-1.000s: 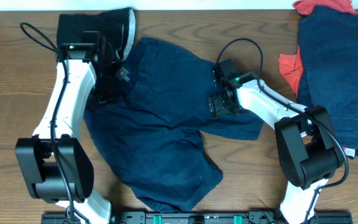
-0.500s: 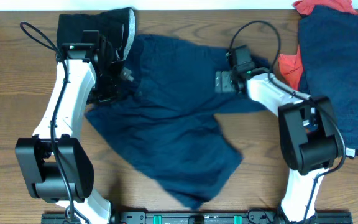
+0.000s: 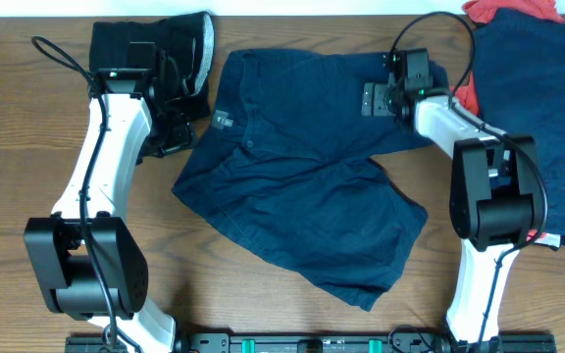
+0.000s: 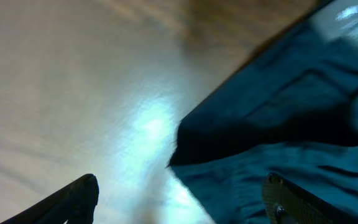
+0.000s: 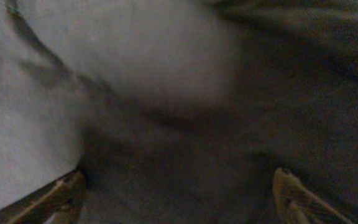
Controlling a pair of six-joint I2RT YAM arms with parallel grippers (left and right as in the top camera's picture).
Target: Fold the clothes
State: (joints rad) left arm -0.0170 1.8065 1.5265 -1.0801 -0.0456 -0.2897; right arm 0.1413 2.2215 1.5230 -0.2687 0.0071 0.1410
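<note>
The dark navy shorts (image 3: 302, 186) lie spread across the middle of the table, waistband toward the far left and legs toward the near right. My left gripper (image 3: 186, 120) is open at the shorts' left edge. In the left wrist view its fingers (image 4: 185, 199) stand wide apart, with bare table on the left and the shorts' edge (image 4: 278, 124) on the right. My right gripper (image 3: 375, 100) is over the shorts' far right corner. Its fingers (image 5: 179, 199) are wide apart over dark fabric (image 5: 229, 124).
A black piece with a grey band (image 3: 160, 39) lies at the far left, under the left arm. A folded navy piece (image 3: 538, 118) lies at the right, with red-orange pieces (image 3: 513, 10) beside it. Bare wood table (image 3: 27, 147) shows at the left and the near right.
The right gripper moved toward the far right and the shorts came with it, sliding right and spreading flatter. The left arm stayed where it was, and the shorts' left edge drew away from it.
</note>
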